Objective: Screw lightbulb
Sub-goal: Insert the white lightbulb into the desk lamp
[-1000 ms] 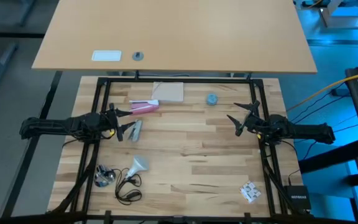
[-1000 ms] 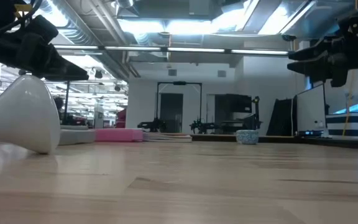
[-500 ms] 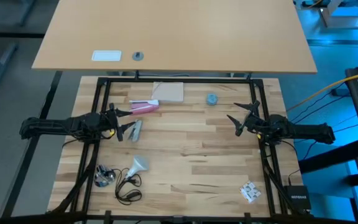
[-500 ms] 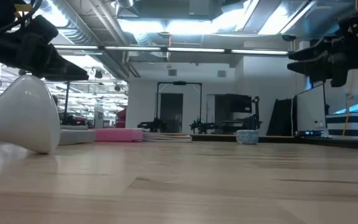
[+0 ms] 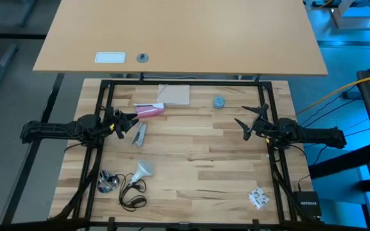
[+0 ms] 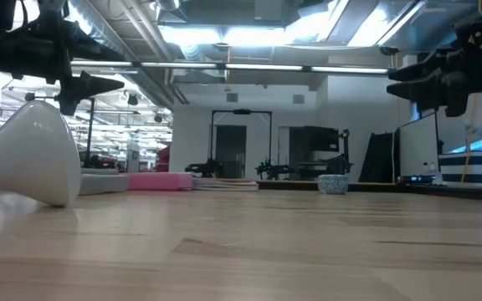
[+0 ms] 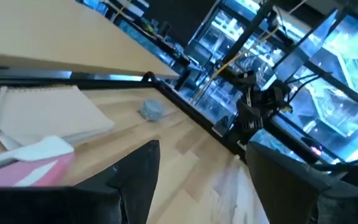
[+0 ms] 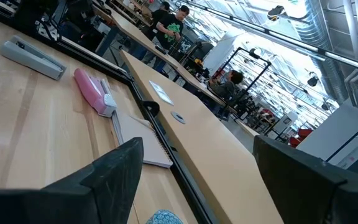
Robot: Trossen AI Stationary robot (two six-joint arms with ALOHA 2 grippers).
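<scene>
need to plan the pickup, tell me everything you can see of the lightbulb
The lightbulb is small, white and frosted-looking, with a round globe narrowing like a cone toward its base. It lies on its side on the wooden table, near the front left, free of both hands. A silvery socket with a coiled black cord lies just beside it; contact cannot be told. In the low view it looks smooth and matte.

The high view looks straight down on the whole table point(image 5: 191, 154). The low view sits at tabletop height, facing the room behind. Both wrist views look across the table, sharing the pink case point(image 8: 94, 92) and cap point(image 7: 152, 109).
</scene>
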